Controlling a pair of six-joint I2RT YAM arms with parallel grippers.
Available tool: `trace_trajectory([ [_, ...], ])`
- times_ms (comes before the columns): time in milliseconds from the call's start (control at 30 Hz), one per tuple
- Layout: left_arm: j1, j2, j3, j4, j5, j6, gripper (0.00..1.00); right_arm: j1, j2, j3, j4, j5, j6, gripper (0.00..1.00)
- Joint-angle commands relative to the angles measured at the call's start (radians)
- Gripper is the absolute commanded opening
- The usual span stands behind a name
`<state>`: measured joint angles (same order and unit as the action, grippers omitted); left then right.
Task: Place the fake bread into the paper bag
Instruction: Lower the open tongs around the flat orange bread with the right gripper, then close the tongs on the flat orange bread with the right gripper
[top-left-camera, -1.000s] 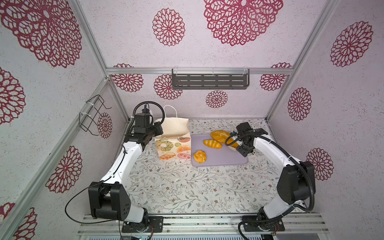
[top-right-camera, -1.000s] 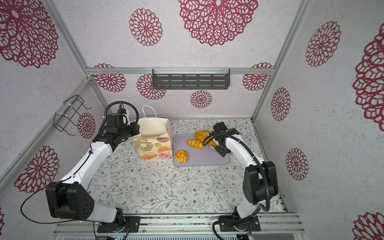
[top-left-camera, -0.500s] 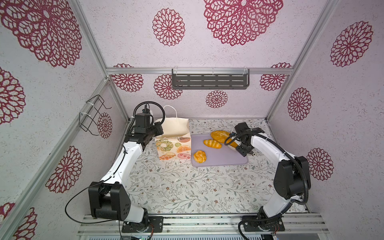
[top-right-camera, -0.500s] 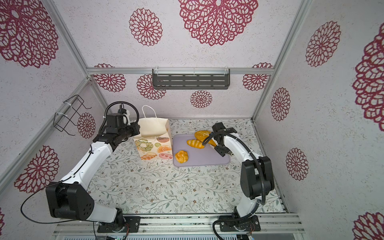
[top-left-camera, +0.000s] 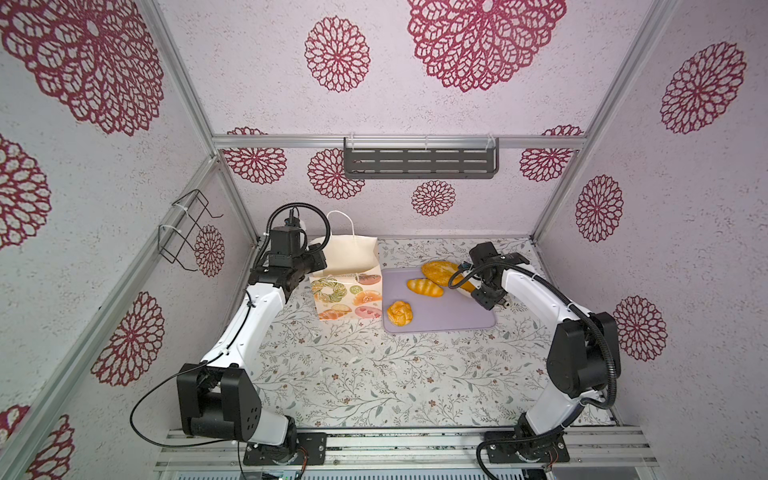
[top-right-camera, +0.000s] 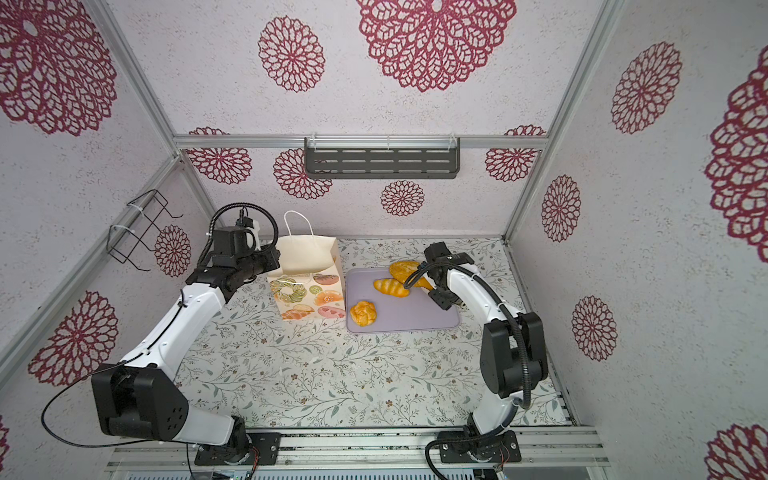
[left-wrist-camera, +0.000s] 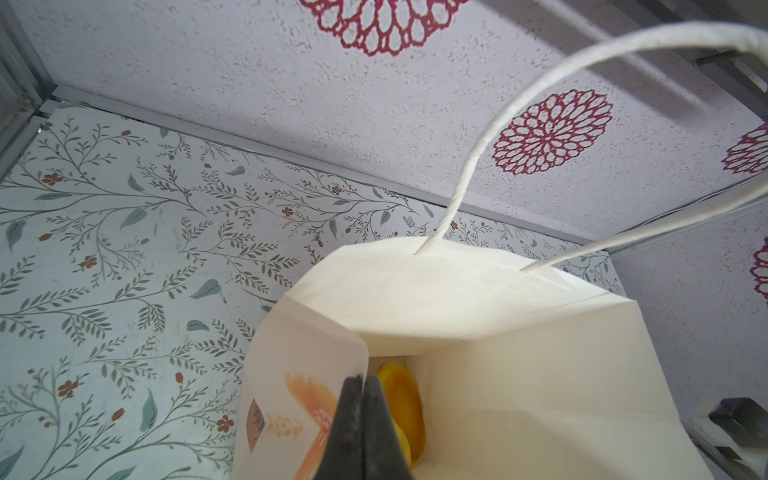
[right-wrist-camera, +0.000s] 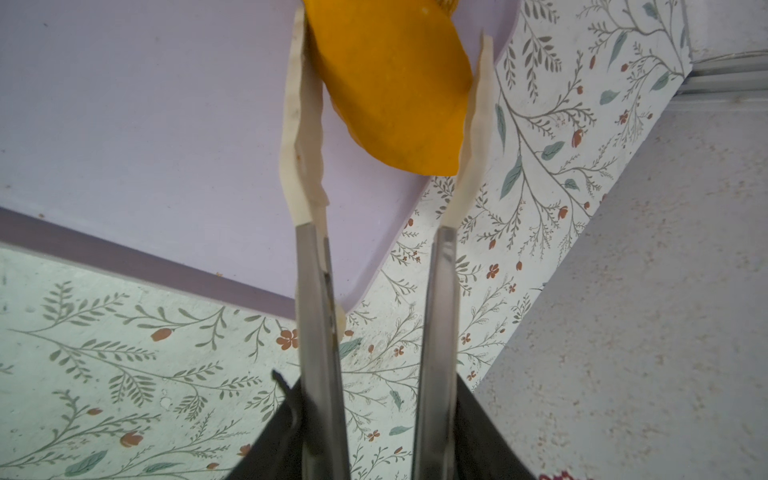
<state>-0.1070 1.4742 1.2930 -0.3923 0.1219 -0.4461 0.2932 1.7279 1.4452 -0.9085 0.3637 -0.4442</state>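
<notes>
One loaf (right-wrist-camera: 395, 104) lay at the tray's (right-wrist-camera: 124, 124) corner, its end between the jaws of the right gripper (right-wrist-camera: 392, 31). Both taped pads (right-wrist-camera: 301, 124) flanked its sides, and the jaws stood part-spread, closing on it. Left gripper (left-wrist-camera: 360, 384) had its jaws pressed together, pinching the left side rim of the bag (left-wrist-camera: 478, 374). Bagged bread (left-wrist-camera: 401, 399) lay just behind those jaws. Bun (top-left-camera: 400, 312), striped loaf (top-left-camera: 424, 287) and speckled loaf (top-left-camera: 438, 270) also lay on the tray.

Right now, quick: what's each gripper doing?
Left gripper: shut, pinching the paper bag at its rim.
Right gripper: jaws either side of the oval loaf on the tray; a firm grip cannot be told.
</notes>
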Motion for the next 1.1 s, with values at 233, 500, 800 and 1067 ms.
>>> trace_trajectory([
  [233, -0.018, 0.005, -0.003, -0.021, 0.019, 0.007, 0.0, 0.01, 0.02, 0.064, -0.029, -0.015, -0.011, 0.39],
  [500, -0.019, 0.003, -0.003, -0.022, 0.021, 0.008, 0.0, 0.04, 0.008, 0.066, -0.043, -0.028, 0.005, 0.29],
  [800, -0.019, -0.001, -0.001, -0.024, 0.021, 0.008, 0.0, 0.132, -0.026, 0.054, -0.069, -0.023, 0.053, 0.28],
  [1067, -0.02, -0.005, -0.003, -0.023, 0.025, 0.006, 0.0, 0.174, -0.071, 0.015, -0.081, -0.015, 0.109, 0.26],
])
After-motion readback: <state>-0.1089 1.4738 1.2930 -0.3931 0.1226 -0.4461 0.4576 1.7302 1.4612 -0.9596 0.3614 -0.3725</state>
